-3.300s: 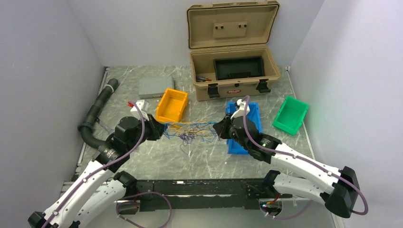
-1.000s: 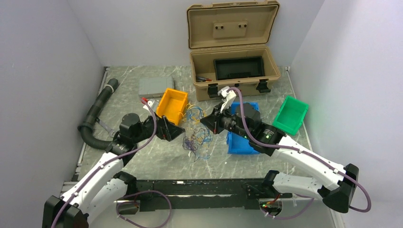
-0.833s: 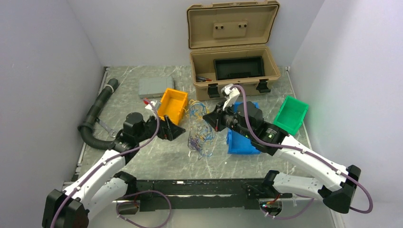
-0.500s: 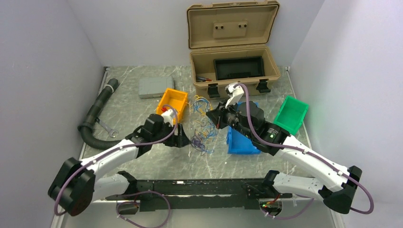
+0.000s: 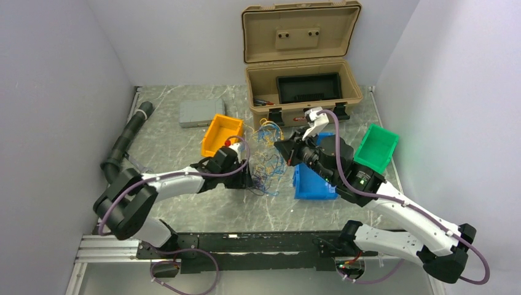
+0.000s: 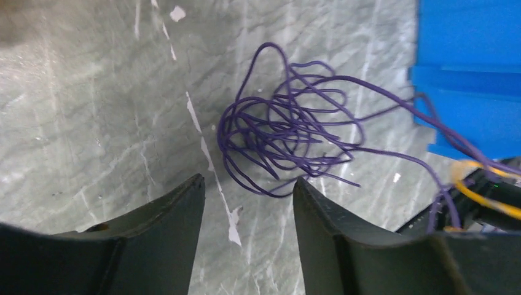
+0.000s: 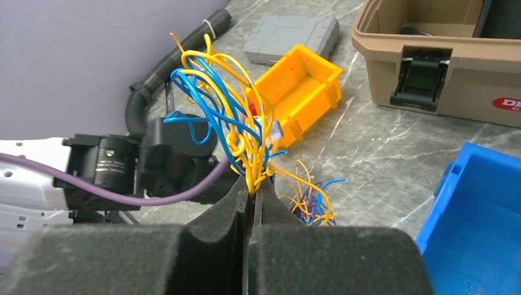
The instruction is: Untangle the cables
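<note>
The cables point(image 5: 268, 161) are a tangle of thin yellow, blue and purple wires hanging above the marble table. My right gripper point(image 7: 252, 185) is shut on the yellow and blue strands, which fan out above its pads; in the top view it point(image 5: 281, 149) holds the bunch from the right. The purple wires point(image 6: 284, 136) form a knot at the bunch's low end, touching the table. My left gripper point(image 6: 249, 187) is open just short of that knot, with nothing between its fingers. From above, it point(image 5: 250, 179) sits low at the left of the hanging wires.
An orange bin point(image 5: 216, 136) stands left of the wires and a blue bin point(image 5: 310, 181) just right of them. A green bin point(image 5: 375, 147) is far right. The open tan case point(image 5: 301, 104), a grey box point(image 5: 198, 112) and a black hose point(image 5: 126, 138) lie behind and left.
The left arm has swung right and low, up to the bottom of the bunch, and its jaws have opened. The right gripper has risen, still lifting the wires.
</note>
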Available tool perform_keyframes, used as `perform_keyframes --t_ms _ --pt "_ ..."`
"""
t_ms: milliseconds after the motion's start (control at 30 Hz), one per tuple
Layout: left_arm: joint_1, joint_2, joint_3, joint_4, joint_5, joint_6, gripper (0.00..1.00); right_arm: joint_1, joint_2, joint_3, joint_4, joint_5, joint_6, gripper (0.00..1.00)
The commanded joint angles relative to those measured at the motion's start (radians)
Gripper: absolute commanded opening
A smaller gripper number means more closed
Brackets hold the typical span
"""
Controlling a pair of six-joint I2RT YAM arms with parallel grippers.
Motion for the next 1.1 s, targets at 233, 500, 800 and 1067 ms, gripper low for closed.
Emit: perform_keyframes --t_ms 233,500,800,1067 --pt "-0.088 0.159 0.101 -0.01 -0.07 -0.076 0.0 -0.001 -0.076 -0.024 0.003 0.155 0.039 0.0" --pt "-0.035 -0.107 0.08 -0.268 -0.248 0.009 0.0 -0.001 -0.148 0.013 -0.129 0.394 0.014 0.0" --pt "0.244 -0.53 0.049 -0.406 -0.104 0.228 0.0 -0.003 -0.077 0.035 -0.128 0.22 -0.067 0.0" --pt "0.249 -0.512 0.2 -0.52 0.063 0.363 0.0 -0.002 0.163 0.045 -0.077 -0.131 -0.084 0.33"
